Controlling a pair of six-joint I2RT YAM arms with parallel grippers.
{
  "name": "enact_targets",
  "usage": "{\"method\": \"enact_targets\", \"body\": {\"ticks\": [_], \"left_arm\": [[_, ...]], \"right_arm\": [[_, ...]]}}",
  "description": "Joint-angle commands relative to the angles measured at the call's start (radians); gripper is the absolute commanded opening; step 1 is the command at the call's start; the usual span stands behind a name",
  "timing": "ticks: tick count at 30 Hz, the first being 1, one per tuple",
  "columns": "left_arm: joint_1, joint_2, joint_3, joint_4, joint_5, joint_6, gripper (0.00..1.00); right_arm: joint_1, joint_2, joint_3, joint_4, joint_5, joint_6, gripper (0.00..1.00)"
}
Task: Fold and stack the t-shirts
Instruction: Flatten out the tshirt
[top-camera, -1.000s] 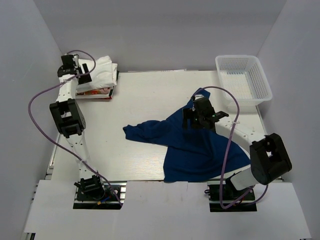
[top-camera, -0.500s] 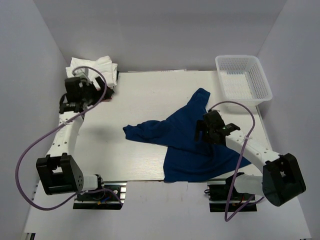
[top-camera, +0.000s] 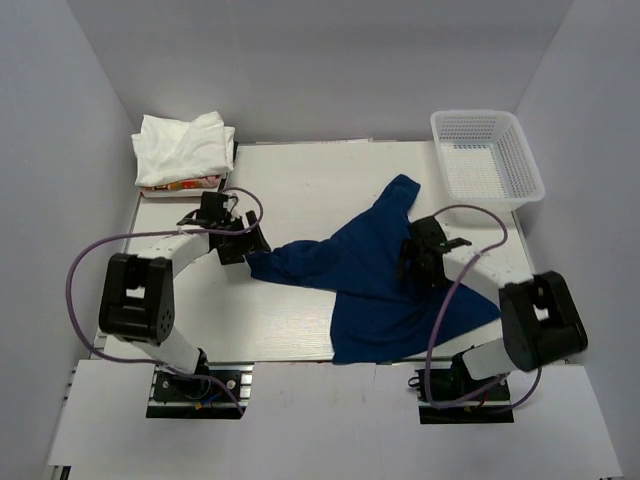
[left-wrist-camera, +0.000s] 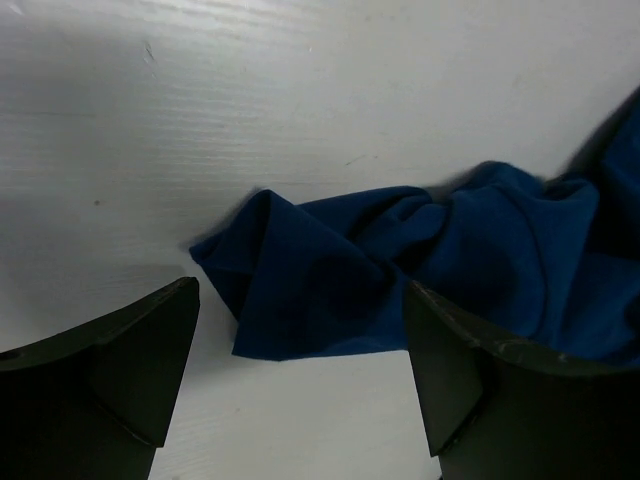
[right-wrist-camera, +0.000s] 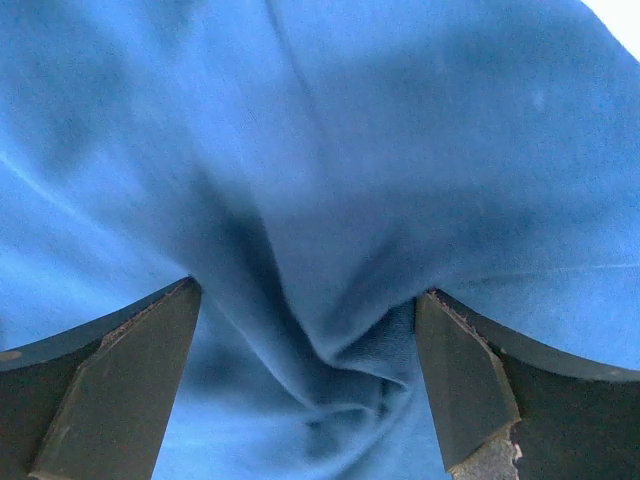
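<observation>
The navy blue t-shirt (top-camera: 375, 280) lies crumpled across the middle and right of the table; its print is hidden. My left gripper (top-camera: 243, 245) is open, low at the shirt's left tip (left-wrist-camera: 300, 285), which lies just ahead of the open fingers (left-wrist-camera: 120, 345). My right gripper (top-camera: 412, 262) is open, pressed down over a bunched fold of the blue cloth (right-wrist-camera: 330, 260), with the fold between the fingers (right-wrist-camera: 470, 370). A pile of folded white tees (top-camera: 183, 148) sits at the back left corner.
A white plastic mesh basket (top-camera: 487, 160) stands at the back right. Something red and white (top-camera: 190, 184) lies under the white pile. Grey walls close in on three sides. Purple cables loop off both arms.
My left gripper has swung from the white pile at the back left down to the blue shirt's left tip. My right gripper has dropped lower onto the shirt's middle.
</observation>
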Motion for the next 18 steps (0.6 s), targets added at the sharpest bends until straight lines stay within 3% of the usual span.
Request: {"method": "enact_targets", "body": {"ticks": [1, 10, 13, 16, 18], "left_arm": [[-0.027, 0.031, 0.028, 0.01, -0.011, -0.007, 0.91], [-0.065, 0.148, 0.066, 0.001, -0.043, -0.007, 0.71], [-0.086, 0.157, 0.066, 0.001, -0.054, 0.002, 0.45], [-0.096, 0.147, 0.066, 0.001, -0.054, 0.002, 0.23], [-0.105, 0.136, 0.055, 0.001, -0.063, 0.002, 0.0]], "right_arm": [[-0.015, 0.148, 0.065, 0.146, -0.041, -0.049, 0.9], [-0.052, 0.469, 0.466, 0.179, -0.042, -0.226, 0.9], [-0.037, 0.452, 0.572, 0.149, -0.063, -0.284, 0.9], [-0.023, 0.353, 0.534, 0.181, -0.114, -0.315, 0.9], [-0.012, 0.252, 0.449, 0.192, -0.123, -0.318, 0.9]]}}
